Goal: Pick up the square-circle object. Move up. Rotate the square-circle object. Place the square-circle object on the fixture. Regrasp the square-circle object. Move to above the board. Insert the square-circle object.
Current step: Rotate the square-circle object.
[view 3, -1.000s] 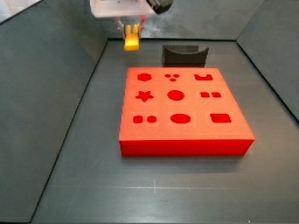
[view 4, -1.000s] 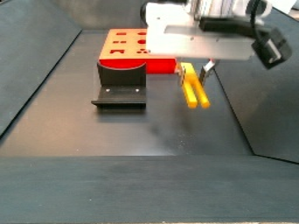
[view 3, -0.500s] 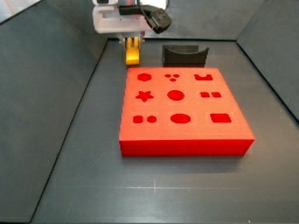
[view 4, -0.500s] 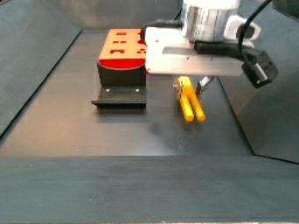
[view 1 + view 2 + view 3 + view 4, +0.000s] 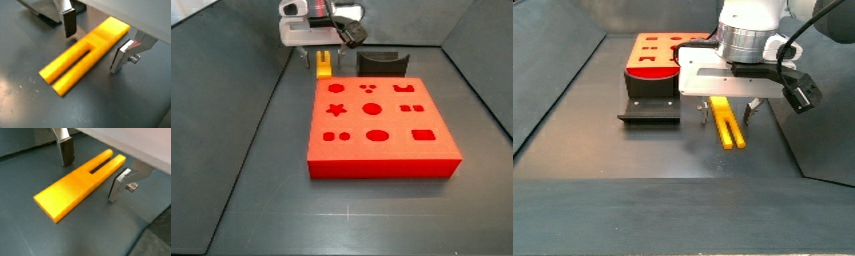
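The square-circle object (image 5: 83, 57) is a slim yellow-orange bar with a slot cut in one end, lying flat on the dark floor. In both wrist views my gripper (image 5: 93, 52) is open and straddles it, one finger on each side with a gap to each. The bar's middle lies between the fingers. In a side view the gripper (image 5: 731, 106) hangs low over the object (image 5: 728, 127), to the right of the fixture (image 5: 649, 105), with the red board (image 5: 657, 52) behind. From the opposite side the object (image 5: 323, 66) lies left of the fixture (image 5: 382, 64).
The red board (image 5: 378, 125) with its shaped holes fills the middle of the floor in a side view. Dark walls (image 5: 553, 90) slope up around the floor on both sides.
The gripper has come down. The square-circle object also shows lower in both side views than a second ago. The fingers now stand low on either side of it.
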Controlling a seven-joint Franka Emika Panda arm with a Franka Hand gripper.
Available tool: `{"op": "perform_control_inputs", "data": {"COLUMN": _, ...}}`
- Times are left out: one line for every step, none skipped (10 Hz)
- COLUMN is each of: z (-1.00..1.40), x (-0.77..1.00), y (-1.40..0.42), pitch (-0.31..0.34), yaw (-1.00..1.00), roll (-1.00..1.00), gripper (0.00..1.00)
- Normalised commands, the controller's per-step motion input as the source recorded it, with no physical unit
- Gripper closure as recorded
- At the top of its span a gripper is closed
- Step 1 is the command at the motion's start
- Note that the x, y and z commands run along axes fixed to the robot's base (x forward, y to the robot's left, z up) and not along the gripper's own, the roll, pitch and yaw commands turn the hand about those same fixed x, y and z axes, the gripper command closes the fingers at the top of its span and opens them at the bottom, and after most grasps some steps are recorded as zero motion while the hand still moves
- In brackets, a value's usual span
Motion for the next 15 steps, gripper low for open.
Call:
{"op": "perform_control_inputs", "data": {"z": 1.0, "x": -0.01, "y": 0.0, "pitch": 0.013, "yaw": 0.0, "roll": 0.0, "gripper": 0.0}}
{"op": "perform_control_inputs", "data": {"z": 1.0, "x": -0.01, "y": 0.0, "pitch": 0.047, "yaw": -0.01, "roll": 0.01, "gripper": 0.0}}
{"op": "perform_control_inputs", "data": {"z": 1.0, "x": -0.01, "y": 0.01, "pitch": 0.06, "yaw": -0.01, "roll": 0.01, "gripper": 0.0}}
{"op": "perform_control_inputs", "data": {"z": 1.0, "x": -0.01, "y": 0.01, "pitch": 0.079, "yaw": -0.02, "roll": 0.03, "gripper": 0.0}}
{"op": "perform_control_inputs", "data": {"z": 1.0, "x": -0.02, "y": 0.01, "pitch": 0.085, "yaw": -0.03, "roll": 0.04, "gripper": 0.0}}
{"op": "perform_control_inputs", "data": {"z": 1.0, "x": -0.02, "y": 0.01, "pitch": 0.086, "yaw": -0.02, "roll": 0.05, "gripper": 0.0}}
{"op": "perform_control_inputs", "data": {"z": 1.0, "x": -0.03, "y": 0.01, "pitch": 0.088, "yaw": -0.02, "roll": 0.06, "gripper": 0.0}}
{"op": "perform_control_inputs", "data": {"z": 0.87, "x": -0.03, "y": 0.01, "pitch": 0.088, "yaw": -0.02, "roll": 0.08, "gripper": 0.0}}
{"op": "perform_control_inputs", "data": {"z": 0.73, "x": -0.03, "y": 0.01, "pitch": 0.09, "yaw": -0.02, "roll": 0.09, "gripper": 0.0}}
{"op": "perform_control_inputs", "data": {"z": 0.0, "x": 0.0, "y": 0.0, "pitch": 0.0, "yaw": 1.0, "roll": 0.0, "gripper": 0.0}}
{"op": "perform_control_inputs", "data": {"z": -0.09, "x": 0.0, "y": -0.01, "pitch": 0.001, "yaw": 1.0, "roll": 0.0, "gripper": 0.0}}
{"op": "perform_control_inputs", "data": {"z": -0.25, "x": 0.01, "y": 0.0, "pitch": 0.0, "yaw": 1.0, "roll": 0.0, "gripper": 0.0}}
{"op": "perform_control_inputs", "data": {"z": -0.21, "x": 0.05, "y": 0.0, "pitch": -0.001, "yaw": 1.0, "roll": 0.0, "gripper": 0.0}}
{"op": "perform_control_inputs", "data": {"z": -0.11, "x": 0.04, "y": 0.0, "pitch": -0.002, "yaw": 1.0, "roll": 0.0, "gripper": 0.0}}
{"op": "perform_control_inputs", "data": {"z": -0.07, "x": 0.04, "y": 0.0, "pitch": -0.002, "yaw": 1.0, "roll": 0.0, "gripper": 0.0}}
